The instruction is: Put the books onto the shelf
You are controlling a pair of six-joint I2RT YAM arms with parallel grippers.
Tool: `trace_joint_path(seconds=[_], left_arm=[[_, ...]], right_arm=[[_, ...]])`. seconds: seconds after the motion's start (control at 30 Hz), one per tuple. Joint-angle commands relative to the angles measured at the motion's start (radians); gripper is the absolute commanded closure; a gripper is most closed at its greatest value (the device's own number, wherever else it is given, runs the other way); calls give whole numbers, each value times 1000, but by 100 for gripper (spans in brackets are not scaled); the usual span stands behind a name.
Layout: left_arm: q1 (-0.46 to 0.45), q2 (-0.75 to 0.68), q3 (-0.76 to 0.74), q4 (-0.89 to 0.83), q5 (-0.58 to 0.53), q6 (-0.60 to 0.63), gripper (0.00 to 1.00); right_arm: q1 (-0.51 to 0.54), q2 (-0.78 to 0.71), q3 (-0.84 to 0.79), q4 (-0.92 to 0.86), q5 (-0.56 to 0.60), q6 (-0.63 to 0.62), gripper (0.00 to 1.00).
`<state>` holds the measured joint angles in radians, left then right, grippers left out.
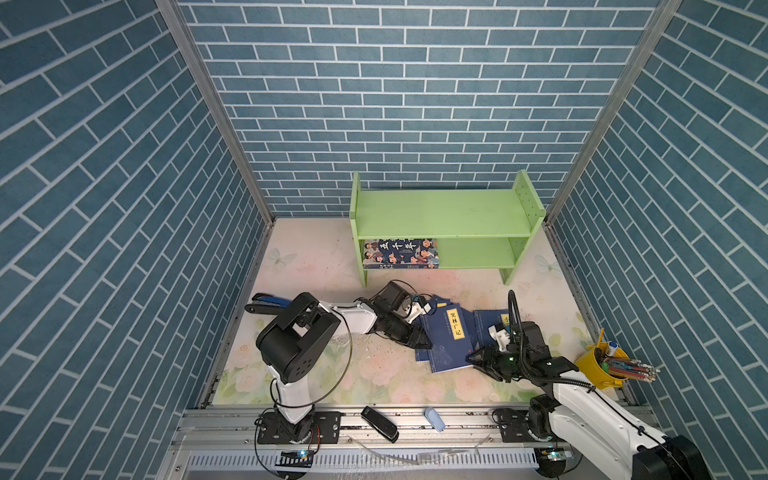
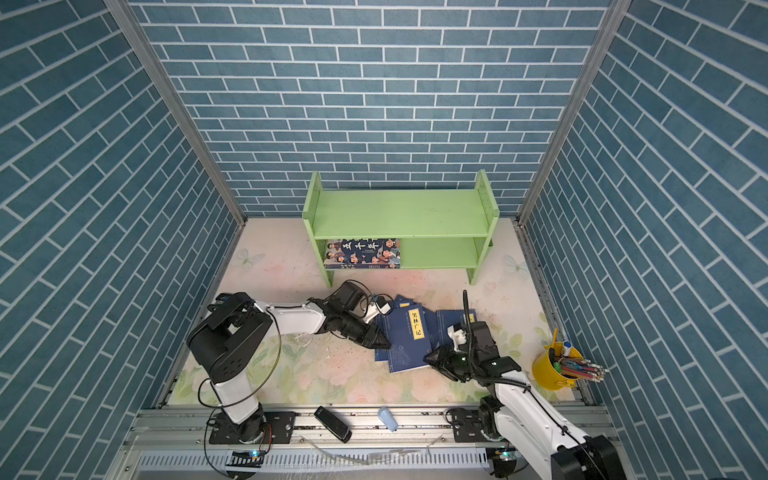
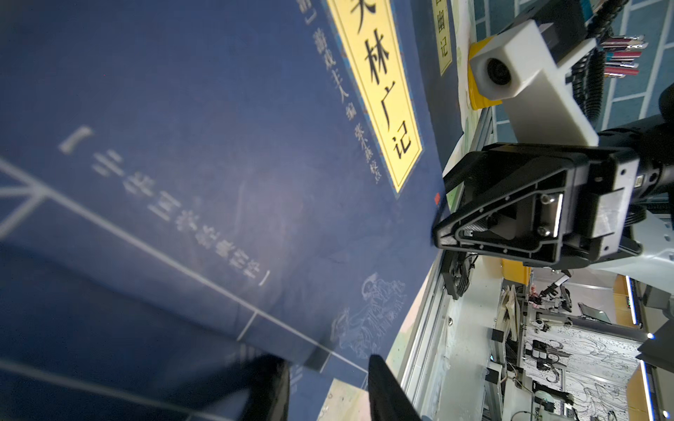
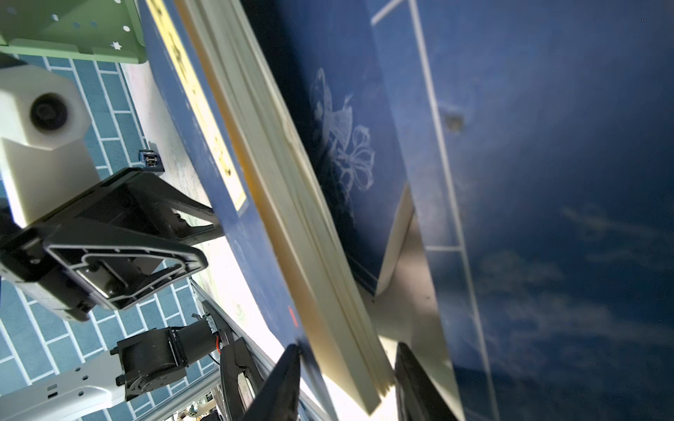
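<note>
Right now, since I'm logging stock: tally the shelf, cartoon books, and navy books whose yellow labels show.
Green shelf: 1
Cartoon book: 1
Navy books with yellow label showing: 2
Total: 4; further navy books lie beneath, uncountable.

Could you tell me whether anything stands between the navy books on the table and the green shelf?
Nothing lies on the table between the top navy book and the shelf; only the left arm's wrist hangs over the pile's far left corner. The large book fills the lower tier's left end.
</note>
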<state>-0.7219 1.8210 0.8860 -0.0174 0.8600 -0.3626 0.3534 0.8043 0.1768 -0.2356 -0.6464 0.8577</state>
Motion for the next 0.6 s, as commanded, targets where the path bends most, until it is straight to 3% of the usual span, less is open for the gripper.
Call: trace_joint_path(seconds=[0.0,0.27,0.57], left_arm=[[-7,42,34,-10,13,9,61],[-7,19,10,-3,8,11,61],[-7,34,4,5,12,8,61]], right_arm=[[4,-14,-9,6,6,20,58],[4,-57,-41,64,75,46,60],[4,-114,-86,147,69,96,67]])
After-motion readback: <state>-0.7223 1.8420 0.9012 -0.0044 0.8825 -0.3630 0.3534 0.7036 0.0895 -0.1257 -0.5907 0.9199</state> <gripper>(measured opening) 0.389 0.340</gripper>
